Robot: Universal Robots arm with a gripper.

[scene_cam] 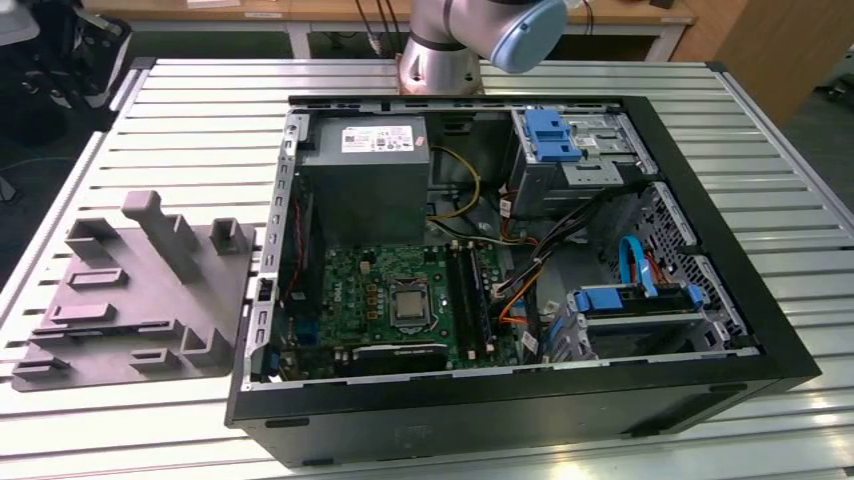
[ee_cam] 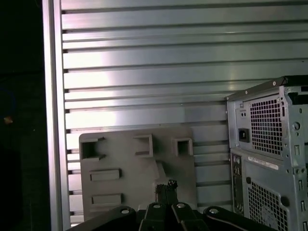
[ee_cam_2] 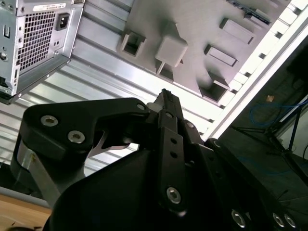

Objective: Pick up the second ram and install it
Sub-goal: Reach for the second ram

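Note:
In both wrist views my gripper (ee_cam_2: 166, 96) (ee_cam: 166, 186) hangs high over the table with its two fingertips pressed together and nothing between them. Below it lies the grey moulded holder tray (ee_cam_2: 192, 29) (ee_cam: 137, 163) (scene_cam: 134, 300). A thin dark board with small chips, the second ram (ee_cam_2: 250, 13), lies along the tray's far edge in the second wrist view, well away from the fingertips. The green motherboard (scene_cam: 380, 290) with its long black slot rails (scene_cam: 467, 285) sits inside the open computer case (scene_cam: 694, 200).
The case stands on a slatted aluminium table (scene_cam: 174, 130), with the tray on the exterior view's left. The arm's base (scene_cam: 441, 50) rises behind the case. A power supply (scene_cam: 363, 165) and blue drive brackets (scene_cam: 550, 135) fill the case's upper part. The case's rear panel (ee_cam: 269, 144) (ee_cam_2: 33, 38) is near the tray.

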